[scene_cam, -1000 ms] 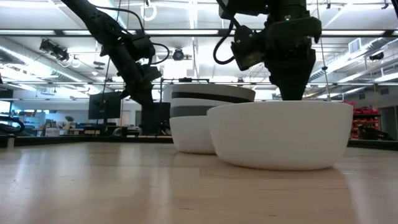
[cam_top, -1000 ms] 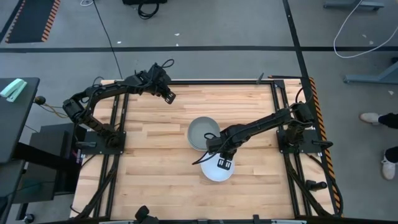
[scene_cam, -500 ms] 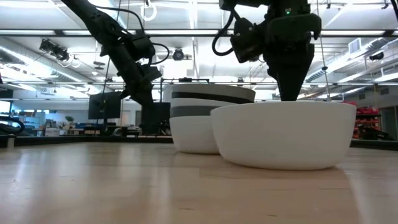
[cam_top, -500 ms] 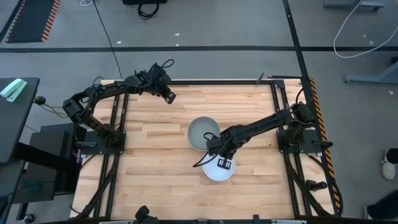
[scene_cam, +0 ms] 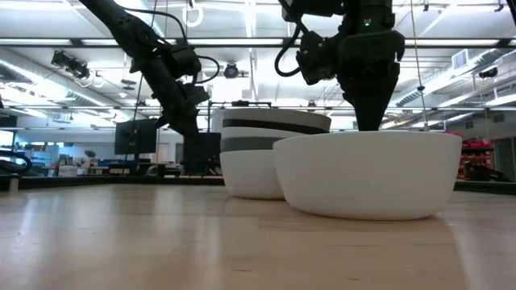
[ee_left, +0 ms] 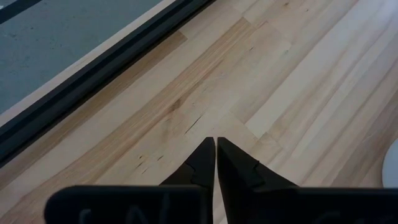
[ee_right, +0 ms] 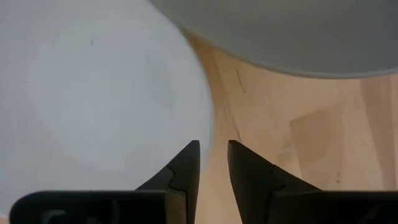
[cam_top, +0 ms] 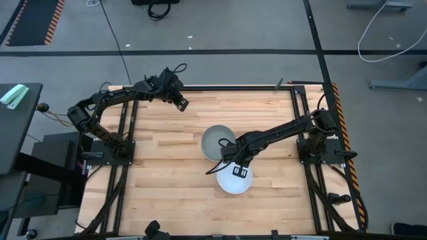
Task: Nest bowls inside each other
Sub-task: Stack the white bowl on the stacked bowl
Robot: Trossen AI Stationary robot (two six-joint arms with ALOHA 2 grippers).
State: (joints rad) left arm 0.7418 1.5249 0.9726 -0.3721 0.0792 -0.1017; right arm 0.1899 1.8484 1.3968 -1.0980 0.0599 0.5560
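A single white bowl [cam_top: 230,185] [scene_cam: 367,173] rests on its base near the table's middle. Just beyond it, toward the far edge, several bowls are nested in a stack [cam_top: 215,140] [scene_cam: 258,157]. The top bowl is light grey, and dark and white rims show below it. My right gripper [cam_top: 239,172] [ee_right: 213,152] points down over the white bowl's far rim [ee_right: 208,118], open by a narrow gap. One finger stands over the inside of the bowl and the other over the outside. My left gripper [cam_top: 181,102] [ee_left: 216,146] is shut and waits above the far left of the table. My right gripper comes from above with its fingers astride the white bowl's rim [ee_right: 210,134] on the side next to the stack. I cannot tell whether either finger touches the rim. The bowl sits flat on the table.
The wooden table [cam_top: 160,153] has bare room to the left of the bowls and along the near side. Black frame rails [cam_top: 293,120] run along the table's sides. Only a small gap [ee_right: 249,93] separates the stack from the white bowl.
My right gripper has moved a little toward the far edge, nearer the stack, and still points down at the white bowl's rim.
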